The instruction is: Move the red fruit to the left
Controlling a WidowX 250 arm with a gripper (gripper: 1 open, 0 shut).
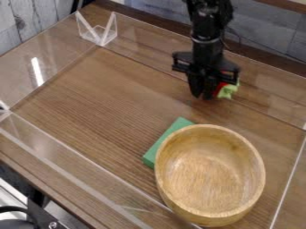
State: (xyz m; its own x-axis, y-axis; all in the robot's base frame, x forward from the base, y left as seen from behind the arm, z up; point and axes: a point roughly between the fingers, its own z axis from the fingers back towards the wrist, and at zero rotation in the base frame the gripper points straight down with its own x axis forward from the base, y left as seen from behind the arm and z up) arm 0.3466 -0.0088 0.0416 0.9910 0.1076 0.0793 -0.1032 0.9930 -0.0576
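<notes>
While the tool (207,88) hides part of it, the red fruit (224,91) looks graspable

Because it is small and glossy, the fruit is probably light, fairly stiff and slippery; its round middle offers the best hold, clear of the leafy bit (233,89). It sits at the tool, far and right on the surface (96,103). Whether the tool grips it, I cannot tell. Left to right: one white frame (98,29), one green pad (166,143), one tool, one bowl (210,177), one fruit.

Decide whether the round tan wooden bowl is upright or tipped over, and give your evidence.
Upright: the round tan wooden bowl shows its open top and hollow inside, facing up.
</notes>
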